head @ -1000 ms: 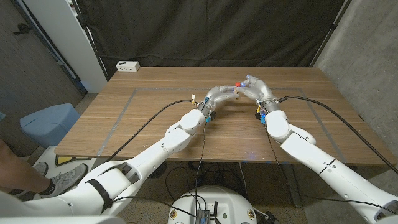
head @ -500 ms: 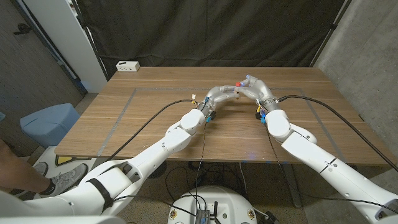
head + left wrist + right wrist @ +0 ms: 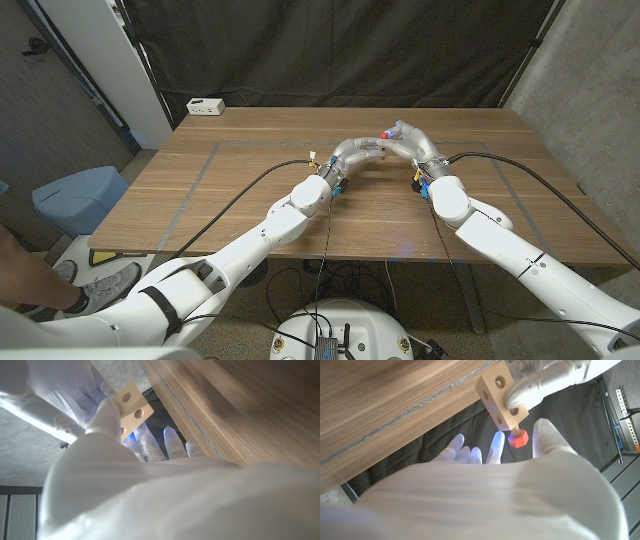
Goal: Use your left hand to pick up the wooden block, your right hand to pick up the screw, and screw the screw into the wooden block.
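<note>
Above the far middle of the table (image 3: 240, 190) my two hands meet. My left hand (image 3: 355, 152) grips the pale wooden block (image 3: 501, 400), which has round holes in its faces (image 3: 131, 406). The red-headed screw (image 3: 518, 439) stands with its thread in a hole at the block's end, and its red head (image 3: 385, 134) shows between the hands. My right hand (image 3: 410, 140) has a fingertip (image 3: 496, 442) on one side of the screw head and the thumb on the other, not pinching it.
A white power strip (image 3: 205, 106) lies at the table's far left corner. Black cables (image 3: 250, 190) trail from both wrists across the table. A blue bin (image 3: 75, 195) and a person's shoe (image 3: 100, 285) are on the floor to the left.
My right wrist and forearm have shifted slightly at the screw; its cable has moved a little. The left hand and the block stay where they were.
</note>
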`<state>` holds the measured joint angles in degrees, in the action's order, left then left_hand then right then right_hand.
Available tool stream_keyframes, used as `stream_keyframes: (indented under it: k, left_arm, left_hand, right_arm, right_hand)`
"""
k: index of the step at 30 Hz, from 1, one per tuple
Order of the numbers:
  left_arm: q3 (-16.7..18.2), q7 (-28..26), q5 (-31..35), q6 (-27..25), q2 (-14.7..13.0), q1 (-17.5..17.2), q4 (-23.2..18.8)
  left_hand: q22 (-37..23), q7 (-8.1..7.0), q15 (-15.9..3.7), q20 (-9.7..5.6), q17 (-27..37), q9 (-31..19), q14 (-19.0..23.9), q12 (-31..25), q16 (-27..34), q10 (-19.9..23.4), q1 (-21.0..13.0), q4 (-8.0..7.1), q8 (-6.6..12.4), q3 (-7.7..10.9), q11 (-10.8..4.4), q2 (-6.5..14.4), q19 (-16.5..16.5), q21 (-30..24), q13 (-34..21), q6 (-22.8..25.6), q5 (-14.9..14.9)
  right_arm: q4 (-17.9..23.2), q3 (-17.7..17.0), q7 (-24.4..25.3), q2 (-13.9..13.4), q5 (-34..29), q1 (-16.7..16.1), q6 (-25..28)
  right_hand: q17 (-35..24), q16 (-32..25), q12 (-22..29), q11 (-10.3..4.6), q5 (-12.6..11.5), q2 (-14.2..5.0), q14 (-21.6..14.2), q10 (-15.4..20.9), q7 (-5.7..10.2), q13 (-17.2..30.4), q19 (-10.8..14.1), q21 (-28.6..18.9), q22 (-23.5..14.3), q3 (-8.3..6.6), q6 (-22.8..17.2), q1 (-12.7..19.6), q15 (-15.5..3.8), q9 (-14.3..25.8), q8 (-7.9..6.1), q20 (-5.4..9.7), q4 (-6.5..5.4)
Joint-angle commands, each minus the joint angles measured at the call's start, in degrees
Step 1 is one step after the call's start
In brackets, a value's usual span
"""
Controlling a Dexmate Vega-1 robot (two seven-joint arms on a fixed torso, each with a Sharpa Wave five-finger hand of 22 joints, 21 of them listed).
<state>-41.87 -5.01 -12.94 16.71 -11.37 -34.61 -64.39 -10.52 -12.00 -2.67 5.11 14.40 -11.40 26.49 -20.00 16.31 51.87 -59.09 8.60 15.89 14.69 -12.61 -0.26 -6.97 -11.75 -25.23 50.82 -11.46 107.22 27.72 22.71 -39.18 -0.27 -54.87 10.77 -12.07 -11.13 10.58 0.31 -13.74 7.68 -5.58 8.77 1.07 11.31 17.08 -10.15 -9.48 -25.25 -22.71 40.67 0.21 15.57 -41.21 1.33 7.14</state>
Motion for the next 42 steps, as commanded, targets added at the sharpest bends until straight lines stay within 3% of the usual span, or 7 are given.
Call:
stream_keyframes:
  k: [1, 12, 22, 25, 27, 31, 42]
  left_arm:
    - [-0.07, -0.46, 0.27, -0.47, -0.11, -0.41, -0.59]
    - [-0.11, -0.1, 0.22, 0.2, 0.33, 0.25, 0.79]
    - [-0.21, 0.34, 0.33, 0.78, 0.66, 1.1, 2.28]
    - [-0.23, 0.25, 0.55, 0.93, 0.58, 1.21, 2.34]
    - [-0.23, 0.19, 0.65, 1.01, 0.53, 1.26, 2.33]
    - [-0.36, 0.11, 1.11, 1.17, 0.33, 1.4, 2.19]
    - [-0.45, 0.23, 1.54, 1.7, -0.01, 1.27, 1.77]
  left_hand:
    - [-0.26, 0.31, -6.27, 0.43, -0.02, -0.61, 0.57, -0.39, -0.16, 0.61, 1.39, -0.24, 0.32, 0.08, -0.13, 3.64, -0.12, -0.49, -8.15, 3.37, -0.3]
    - [-0.26, 0.26, -6.25, 0.42, -0.01, -0.61, 0.55, -0.3, -0.2, 0.62, 1.38, -0.24, 0.31, 0.07, -0.13, 3.68, -0.13, -0.49, -8.17, 3.43, -0.32]
    - [-0.26, 0.3, -6.26, 0.36, 0.0, -0.61, 0.51, -0.21, -0.25, 0.61, 1.28, -0.17, 0.28, 0.07, -0.14, 3.68, -0.11, -0.49, -8.21, 3.42, -0.34]
    - [-0.25, 0.23, -6.32, 0.37, -0.02, -0.61, 0.52, -0.22, -0.28, 0.65, 1.25, -0.13, 0.26, 0.06, -0.14, 3.62, -0.12, -0.49, -8.25, 3.41, -0.34]
    - [-0.25, 0.17, -6.3, 0.37, -0.02, -0.61, 0.54, -0.23, -0.28, 0.69, 1.29, -0.16, 0.25, 0.06, -0.14, 3.64, -0.11, -0.48, -8.27, 3.4, -0.34]
    - [-0.25, 0.3, -6.34, 0.36, -0.02, -0.61, 0.5, -0.23, -0.31, 0.76, 1.31, -0.17, 0.25, 0.05, -0.15, 3.66, -0.1, -0.48, -8.31, 3.43, -0.33]
    - [-0.25, 0.3, -6.29, 0.35, 0.01, -0.61, 0.53, -0.15, -0.32, 0.78, 1.3, -0.18, 0.25, 0.01, -0.14, 3.67, -0.1, -0.48, -8.36, 3.49, -0.33]
  right_arm:
    - [0.41, -0.43, -1.24, -0.88, 0.81, -0.31, -0.72]
    - [0.98, -0.78, -2.63, -1.52, 1.79, 0.06, -0.03]
    - [1.42, -0.73, -4.47, -2.44, 2.3, 1.06, 0.59]
    - [1.25, -0.68, -4.99, -2.68, 2.43, 1.36, 0.06]
    - [1.29, -0.6, -5.15, -2.85, 2.24, 1.56, 0.02]
    - [1.8, -0.6, -5.95, -3.34, 2.31, 1.97, 0.61]
    - [6.97, -1.72, -9.12, -7.48, 2.05, 2.35, 5.65]
  right_hand:
    - [-0.07, 0.23, -0.12, 0.15, 0.48, 0.09, 0.8, -0.91, 0.08, 0.3, -0.51, -0.08, -0.07, 0.65, 1.62, -1.25, 0.24, -0.36, 0.99, -0.31, -0.2]
    - [0.53, 0.23, 0.23, 0.14, 1.19, -0.22, 2.53, -2.61, -0.37, 0.25, -0.95, -0.33, -0.05, 1.18, 5.05, -2.68, 1.84, -1.97, 4.13, -6.35, 0.15]
    - [0.69, 0.28, 0.23, 0.41, 1.51, -0.31, 3.52, -3.74, -0.53, 0.21, -1.42, -0.26, -0.06, 1.48, 6.96, -3.48, 2.67, -2.63, 5.81, -7.52, 0.18]
    - [0.72, 0.21, 0.27, 0.5, 1.59, -0.37, 3.57, -3.96, -0.73, 0.2, -0.83, -0.51, -0.07, 1.55, 7.1, -3.68, 2.85, -2.8, 6.13, -7.25, 0.18]
    - [0.82, 0.01, 0.51, 0.72, 1.69, -0.55, 3.41, -3.9, -1.2, 0.17, 0.34, -0.91, -0.1, 1.62, 7.12, -3.89, 2.8, -3.13, 6.7, -5.25, 0.29]
    - [0.9, -0.21, 0.7, 0.89, 1.76, -0.73, 2.96, -3.75, -1.78, 0.14, 1.48, -1.2, -0.09, 1.62, 7.06, -3.92, 2.94, -3.4, 7.19, -3.79, 0.44]
    - [0.98, -0.32, 0.93, 1.18, 1.81, -0.86, 2.66, -3.42, -2.57, 0.11, 2.15, -1.23, -0.08, 1.61, 7.3, -3.86, 2.95, -3.64, 7.82, -3.19, 0.65]
